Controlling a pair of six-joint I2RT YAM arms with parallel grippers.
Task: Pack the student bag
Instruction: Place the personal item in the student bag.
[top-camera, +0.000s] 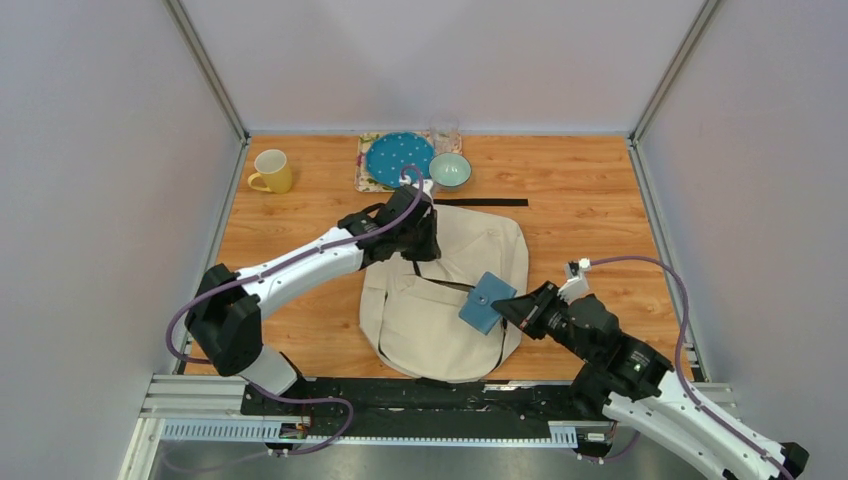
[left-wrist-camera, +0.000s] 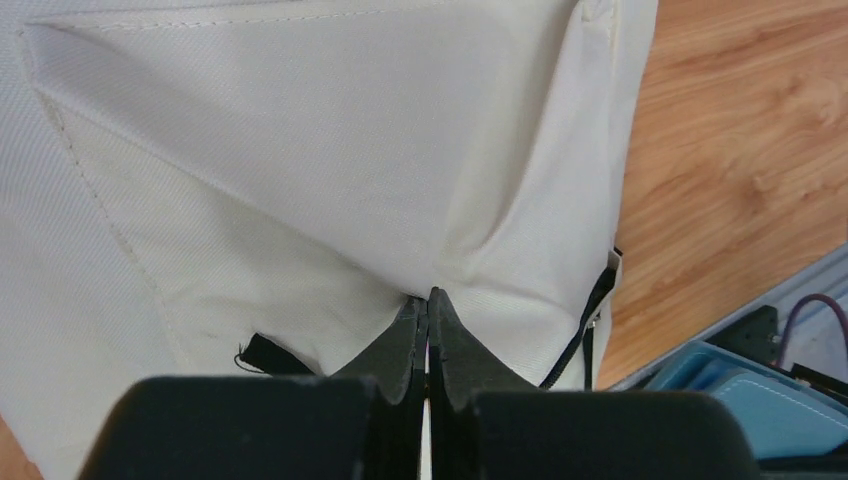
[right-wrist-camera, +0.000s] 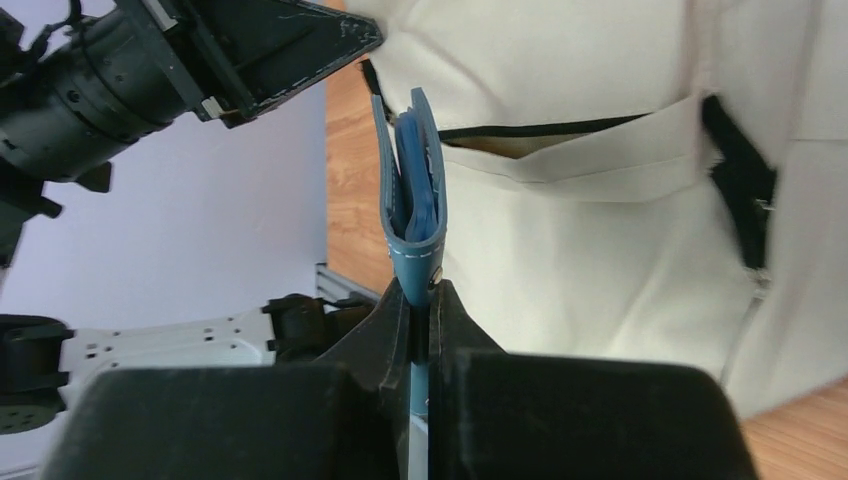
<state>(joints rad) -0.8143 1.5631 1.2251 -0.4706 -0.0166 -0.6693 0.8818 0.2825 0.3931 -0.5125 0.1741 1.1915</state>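
Top view: the cream bag (top-camera: 445, 300) lies flat on the wooden surface (top-camera: 600, 220), towards its near edge, between the two arms. The left hand (top-camera: 422, 248) sits closed on the bag's far left part. The right hand (top-camera: 503, 306) grips a blue wallet (top-camera: 485, 302) over the bag's right side. A yellow mug (top-camera: 272, 171), a blue plate (top-camera: 400, 157), a pale green bowl (top-camera: 450, 169) and a glass (top-camera: 444, 135) stand along the far edge, and a black strip (top-camera: 480, 202) lies just beyond the bag. Left wrist view: the fingers (left-wrist-camera: 405, 345) meet tip to tip, pinching a fold of the bag's cloth, which stands up to them in a peak. Right wrist view: the fingers (right-wrist-camera: 390, 330) clamp the wallet's lower edge, holding it upright and edge-on before a black-zipped pocket opening (right-wrist-camera: 520, 140). The left hand shows at upper left, touching the bag.
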